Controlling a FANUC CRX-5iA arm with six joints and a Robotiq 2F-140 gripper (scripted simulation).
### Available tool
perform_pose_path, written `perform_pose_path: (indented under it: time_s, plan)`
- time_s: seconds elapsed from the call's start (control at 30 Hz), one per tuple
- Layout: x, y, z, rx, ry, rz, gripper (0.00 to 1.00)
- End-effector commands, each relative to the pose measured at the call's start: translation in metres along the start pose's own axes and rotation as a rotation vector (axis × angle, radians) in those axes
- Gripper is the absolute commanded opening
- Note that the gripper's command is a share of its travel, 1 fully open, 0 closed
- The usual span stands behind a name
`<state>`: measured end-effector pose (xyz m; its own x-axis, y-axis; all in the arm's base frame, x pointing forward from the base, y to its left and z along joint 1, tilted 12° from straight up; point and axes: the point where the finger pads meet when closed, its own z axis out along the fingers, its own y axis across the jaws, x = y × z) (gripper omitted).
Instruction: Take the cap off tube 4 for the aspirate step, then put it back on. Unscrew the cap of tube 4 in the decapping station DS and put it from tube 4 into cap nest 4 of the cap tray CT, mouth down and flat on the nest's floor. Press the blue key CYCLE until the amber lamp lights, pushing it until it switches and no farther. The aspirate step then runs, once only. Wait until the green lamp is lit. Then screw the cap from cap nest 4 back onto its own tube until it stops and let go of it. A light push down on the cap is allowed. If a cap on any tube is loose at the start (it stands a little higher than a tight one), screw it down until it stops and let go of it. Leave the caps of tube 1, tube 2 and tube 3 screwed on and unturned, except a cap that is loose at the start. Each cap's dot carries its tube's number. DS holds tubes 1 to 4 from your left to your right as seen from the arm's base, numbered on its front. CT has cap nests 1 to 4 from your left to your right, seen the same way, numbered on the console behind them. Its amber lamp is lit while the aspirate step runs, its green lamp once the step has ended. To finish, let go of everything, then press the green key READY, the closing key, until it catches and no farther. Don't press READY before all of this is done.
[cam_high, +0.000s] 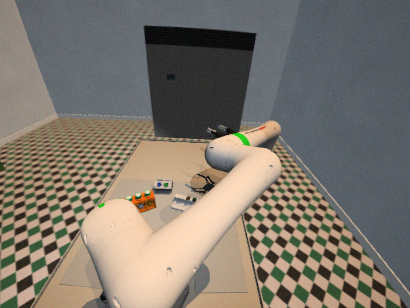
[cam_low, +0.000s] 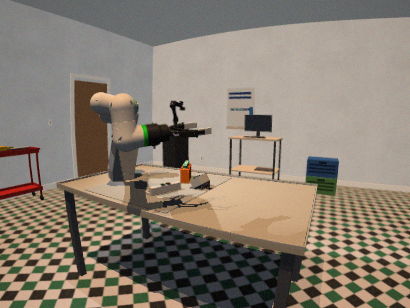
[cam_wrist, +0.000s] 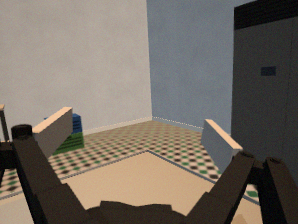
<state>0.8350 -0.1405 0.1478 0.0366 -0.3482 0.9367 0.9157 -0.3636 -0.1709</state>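
Observation:
The orange decapping station stands on the grey mat left of the arm, with green caps on top; the rightmost cap is on the tube 4 side. The numbers are too small to read. The station also shows in the exterior view. The pale cap tray with its console lies to its right, partly hidden by the arm. The key box with a blue and a green key lies farther out. My gripper is high above the table, pointing level and away from the base, fingers wide open and empty.
A dark cabinet stands beyond the table's far end. My own forearm covers the right part of the mat. In the wrist view I see only the table's far corner, the floor, the walls, the dark cabinet and a blue-and-green crate.

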Motion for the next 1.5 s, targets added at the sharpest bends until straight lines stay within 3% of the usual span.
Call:
perform_pose_path:
  time_s: [0.0,0.53,0.57,1.47]
  plan:
    - [0.0003,0.0000,0.0000,0.000,0.000,-0.001,1.00]
    - [0.0003,0.0000,0.0000,0.000,0.000,-0.001,1.00]
    - [0.0003,0.0000,0.0000,0.000,0.000,-0.001,0.35]
    - [0.0003,0.0000,0.0000,0.000,0.000,-0.001,0.35]
